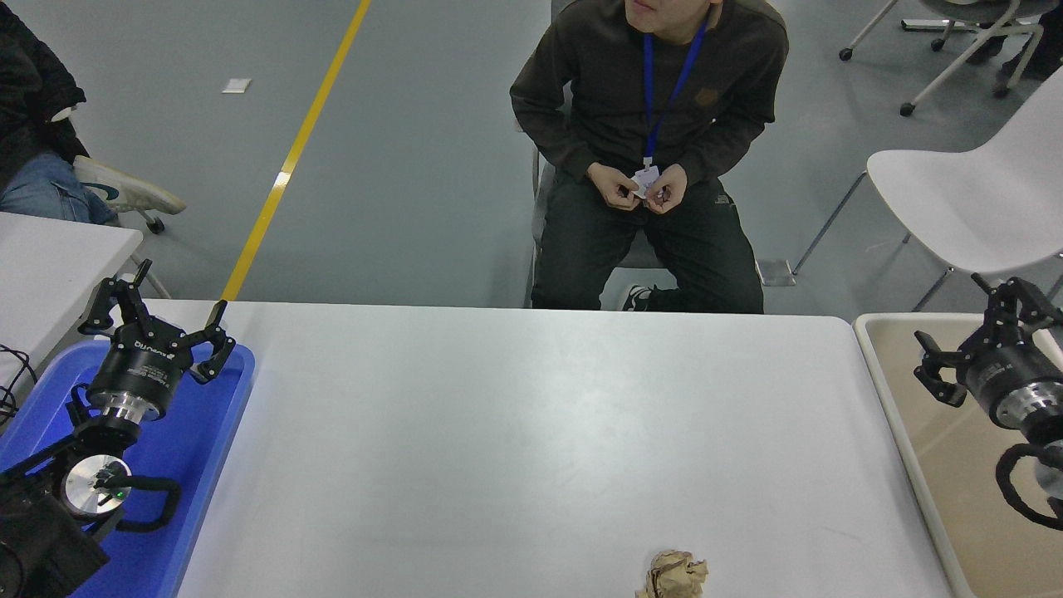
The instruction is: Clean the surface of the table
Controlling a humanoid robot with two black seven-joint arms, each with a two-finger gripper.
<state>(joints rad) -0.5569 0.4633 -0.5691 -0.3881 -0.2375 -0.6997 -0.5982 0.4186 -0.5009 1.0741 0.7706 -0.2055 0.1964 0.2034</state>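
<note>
The table surface (515, 432) is a wide matte white top filling the lower half of the head view. A crumpled brown paper ball (674, 575) lies on it at the near edge, right of centre. My right gripper (967, 324) is open and empty, hovering over the beige bin (930, 465) at the table's right end, well up and right of the ball. My left gripper (158, 311) is parked open over the blue tray (212, 448) at the lower left.
A person sits on a chair at the table's far side, hands (639, 189) held in the lap. A white chair (963, 208) stands at the back right. A smaller white table (50, 266) is at the left edge.
</note>
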